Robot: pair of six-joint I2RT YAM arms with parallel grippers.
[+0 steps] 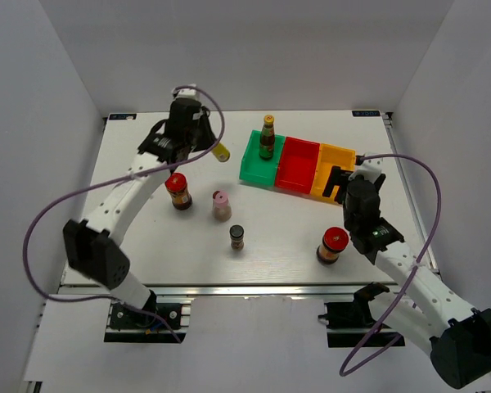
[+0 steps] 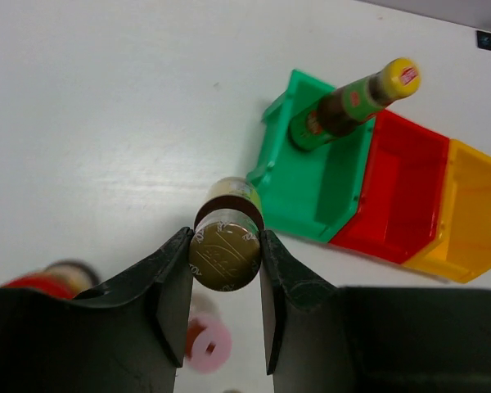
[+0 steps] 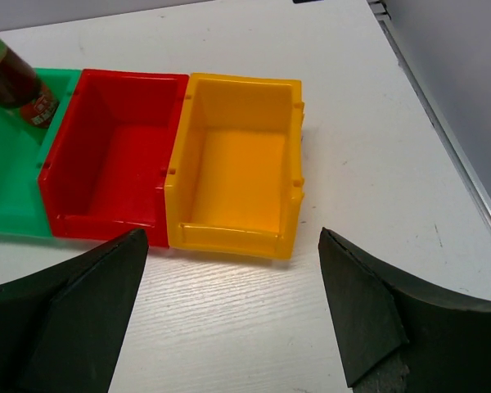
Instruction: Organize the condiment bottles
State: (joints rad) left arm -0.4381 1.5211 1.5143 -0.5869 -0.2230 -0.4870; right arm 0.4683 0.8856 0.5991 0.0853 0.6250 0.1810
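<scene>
My left gripper (image 1: 203, 141) (image 2: 225, 250) is shut on a slim yellow bottle (image 1: 219, 152) (image 2: 223, 255), held tilted above the table left of the green bin; its round gold cap faces the left wrist camera. A second slim yellow-capped bottle (image 1: 268, 136) (image 2: 344, 105) (image 3: 15, 80) stands in the green bin (image 1: 254, 168) (image 2: 307, 192). On the table stand a red-lidded jar (image 1: 178, 191), a pink-lidded jar (image 1: 221, 205) (image 2: 209, 344), a small black-lidded jar (image 1: 237, 237) and another red-lidded jar (image 1: 333, 246). My right gripper (image 1: 341, 182) (image 3: 231, 246) is open and holds nothing, just in front of the orange bin.
The green bin (image 3: 8, 192), a red bin (image 1: 299, 164) (image 2: 397, 196) (image 3: 106, 160) and an orange bin (image 1: 331, 164) (image 2: 466, 213) (image 3: 237, 164) sit side by side at the back right. The red and orange bins hold nothing. The table's right edge (image 3: 442, 123) runs close to the orange bin.
</scene>
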